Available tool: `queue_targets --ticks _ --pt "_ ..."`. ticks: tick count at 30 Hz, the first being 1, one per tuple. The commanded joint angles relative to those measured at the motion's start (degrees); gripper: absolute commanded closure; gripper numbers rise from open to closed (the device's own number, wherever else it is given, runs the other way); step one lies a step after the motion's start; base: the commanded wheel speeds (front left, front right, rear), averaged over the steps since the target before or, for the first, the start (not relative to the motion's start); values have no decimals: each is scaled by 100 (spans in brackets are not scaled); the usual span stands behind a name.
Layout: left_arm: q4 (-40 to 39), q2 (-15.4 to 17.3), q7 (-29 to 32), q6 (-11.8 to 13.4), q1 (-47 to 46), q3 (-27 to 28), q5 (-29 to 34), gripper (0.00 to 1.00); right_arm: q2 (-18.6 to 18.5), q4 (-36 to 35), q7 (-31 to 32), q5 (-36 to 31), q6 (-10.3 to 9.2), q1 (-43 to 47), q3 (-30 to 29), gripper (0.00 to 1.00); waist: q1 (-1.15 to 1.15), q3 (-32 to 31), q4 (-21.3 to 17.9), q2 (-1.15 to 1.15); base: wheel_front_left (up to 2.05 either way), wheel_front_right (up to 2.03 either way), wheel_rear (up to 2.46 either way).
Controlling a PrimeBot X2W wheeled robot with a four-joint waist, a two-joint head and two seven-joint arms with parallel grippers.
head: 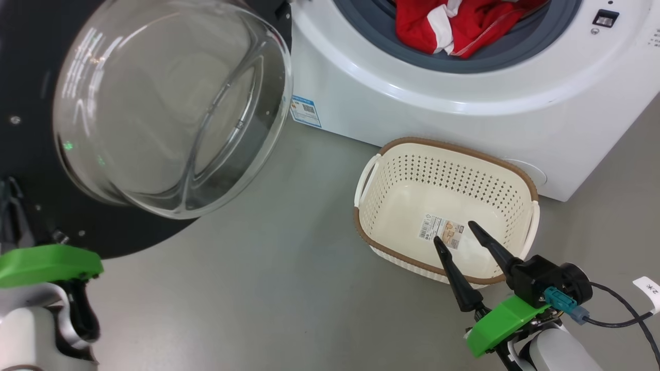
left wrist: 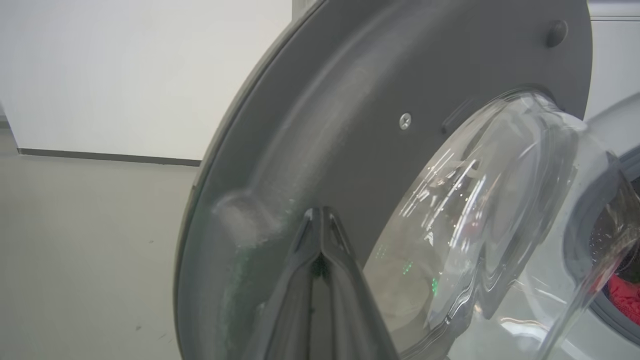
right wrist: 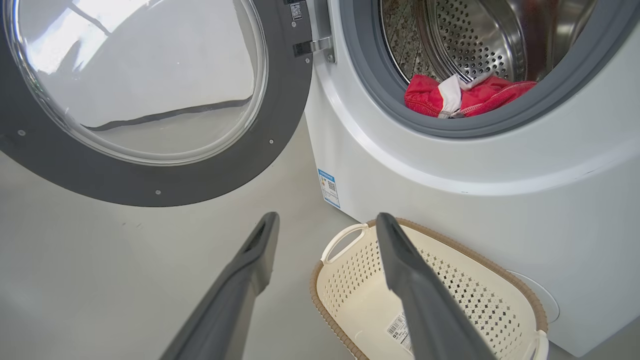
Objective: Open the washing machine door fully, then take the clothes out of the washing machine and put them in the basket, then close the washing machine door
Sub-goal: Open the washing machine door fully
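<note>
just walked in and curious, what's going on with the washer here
The job is emptying the washing machine into the basket. The washing machine door stands swung open, with the shut left gripper at its inner face. The red and white clothes lie in the drum, and the basket holds none. The right gripper hovers open over the basket, holding nothing.
</note>
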Motion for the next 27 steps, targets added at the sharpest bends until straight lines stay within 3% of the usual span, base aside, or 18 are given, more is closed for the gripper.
queue_targets --ticks 1,7,15,21,27 --pt "-55 313 -44 -48 -233 334 81 100 1 -126 -36 -21 37 -123 156 0 0 43 -28 0 0 0 0" --pt "136 286 -44 -219 -438 656 202 100 -71 -137 -36 -29 37 -171 189 0 0 141 -65 0 0 0 0" --pt "399 247 -44 -643 -668 1151 323 100 -114 -132 -36 68 37 -248 170 0 0 224 -158 0 0 0 0" --pt "519 221 -44 -774 -805 1396 588 100 -173 -108 -36 135 37 -325 132 0 0 279 -198 0 0 0 0" --pt "338 -45 -45 -982 -676 1511 853 100 -134 -104 -36 204 37 -365 29 0 0 178 -248 0 0 0 0"
